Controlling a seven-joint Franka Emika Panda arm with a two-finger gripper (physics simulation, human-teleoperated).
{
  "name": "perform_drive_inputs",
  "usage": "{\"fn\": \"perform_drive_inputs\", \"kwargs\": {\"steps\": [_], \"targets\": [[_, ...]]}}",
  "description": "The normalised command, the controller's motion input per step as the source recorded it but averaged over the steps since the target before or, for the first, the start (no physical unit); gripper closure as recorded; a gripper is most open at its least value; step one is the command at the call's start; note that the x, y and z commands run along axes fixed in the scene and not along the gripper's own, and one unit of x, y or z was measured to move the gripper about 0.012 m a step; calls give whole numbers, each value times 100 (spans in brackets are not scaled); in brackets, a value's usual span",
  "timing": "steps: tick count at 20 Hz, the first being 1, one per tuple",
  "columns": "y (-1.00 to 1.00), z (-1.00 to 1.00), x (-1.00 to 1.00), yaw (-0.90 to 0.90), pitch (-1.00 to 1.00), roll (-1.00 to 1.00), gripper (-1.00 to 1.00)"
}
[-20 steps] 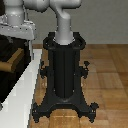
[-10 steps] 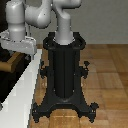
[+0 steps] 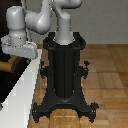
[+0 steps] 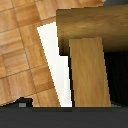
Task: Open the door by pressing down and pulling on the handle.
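Note:
The door (image 3: 7, 85) is a dark panel at the exterior view's left, set in a white frame (image 3: 26, 95). My gripper (image 3: 20, 50) hangs just above the handle (image 3: 10, 64), which shows only as a brownish patch under the grey hand. In the wrist view the tan handle (image 4: 89, 70) fills the middle: a rounded stub with a flat lever bar running from it towards the gripper (image 4: 65, 107). A grey fingertip (image 4: 22, 103) shows far to one side and none crosses the bar, so the jaws look open. The dark door (image 4: 117, 75) and the white frame (image 4: 54, 60) flank the lever.
The black robot pedestal (image 3: 64, 75) stands on spread feet in the middle of the wooden floor (image 3: 107, 75), right beside the white frame. The white arm (image 3: 40, 20) reaches from its top over to the door.
The arm has swung down and the hand has dropped steadily towards the handle at the exterior view's left. The door has not moved.

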Motion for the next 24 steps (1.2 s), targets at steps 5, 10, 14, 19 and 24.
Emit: {"fn": "perform_drive_inputs", "kwargs": {"steps": [5, 10, 14, 19, 24], "targets": [[0, 0, 0, 0, 0, 0, 100], [0, 0, 0, 0, 0, 0, 100], [0, -50, 0, 0, -8, 0, 100], [0, -60, 0, 0, -12, 0, 100], [0, -20, 0, 0, -9, 0, 100]]}}
